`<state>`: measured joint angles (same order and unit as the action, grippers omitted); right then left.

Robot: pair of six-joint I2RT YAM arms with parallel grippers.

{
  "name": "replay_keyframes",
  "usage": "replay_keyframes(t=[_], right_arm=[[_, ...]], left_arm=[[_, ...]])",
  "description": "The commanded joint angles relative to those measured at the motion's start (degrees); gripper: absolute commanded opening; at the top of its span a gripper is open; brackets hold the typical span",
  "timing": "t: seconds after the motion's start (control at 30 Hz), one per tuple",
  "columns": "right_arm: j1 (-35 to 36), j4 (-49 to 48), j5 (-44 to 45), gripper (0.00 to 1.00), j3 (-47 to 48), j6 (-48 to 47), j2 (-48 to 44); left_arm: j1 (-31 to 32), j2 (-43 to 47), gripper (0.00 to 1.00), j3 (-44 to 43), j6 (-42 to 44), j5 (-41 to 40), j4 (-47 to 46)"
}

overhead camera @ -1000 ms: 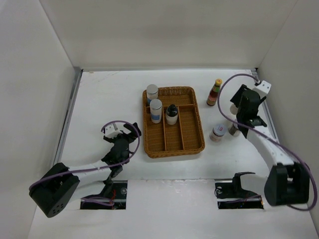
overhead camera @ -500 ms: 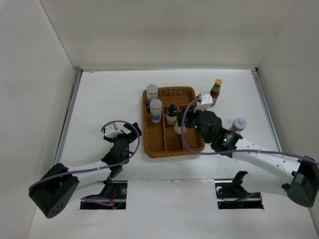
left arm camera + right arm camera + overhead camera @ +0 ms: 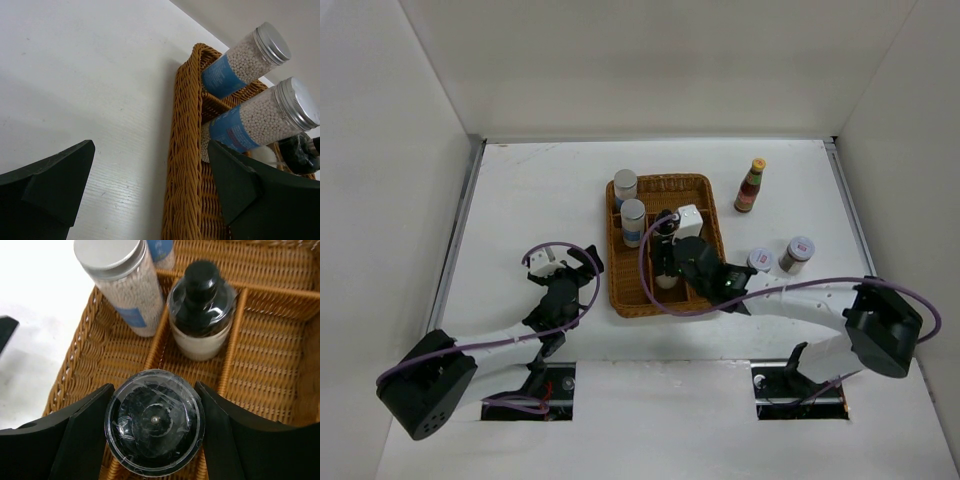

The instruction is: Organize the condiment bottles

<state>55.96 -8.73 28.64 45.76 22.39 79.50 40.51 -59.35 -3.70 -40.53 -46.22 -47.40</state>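
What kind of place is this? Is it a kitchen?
Probably a robot lab booth, not a kitchen: plain white walls box in a white table, and a left arm and a right arm are bolted at its near edge.

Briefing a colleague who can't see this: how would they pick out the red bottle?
Find the brown wicker tray in the middle, then look right of its far right corner. The red bottle stands upright on the table there, clear of the tray. Unlike the two squat jars in front of it, it is slim, with a yellow cap.
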Motion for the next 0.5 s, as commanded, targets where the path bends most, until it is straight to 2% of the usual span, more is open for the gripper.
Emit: replay_keyframes(t=[0.0,0.1,0.2,0.33,0.47], right_arm=[[1.4,-9.6,3.1,0.68,-0.3,0.9,0.0],[1.4,-9.0,2.8,0.85,-0.3,0.8,-0.5],[1.4,-7.1,3.3,0.95,-0.7,0.0,-4.5],[-0.7,-3.8,4.6,1.00,-4.0,0.2,-16.0],[-6.9,3.4,12.0,0.96,-10.3,2.7,-29.1]], left_arm=[[-0.3,0.3,1.00,-0.8,-0.6,0.3,-2.5],[-0.3,-0.4,1.00,-1.0,-0.7,0.4,-2.5],[-0.3,0.0,1.00,-1.0,-0.7,1.0,-2.5],[-0.6,0.0,1.00,-1.0,-0.7,1.0,-2.5],[-0.6,0.6,1.00,-0.7,-0.7,1.0,-2.5]])
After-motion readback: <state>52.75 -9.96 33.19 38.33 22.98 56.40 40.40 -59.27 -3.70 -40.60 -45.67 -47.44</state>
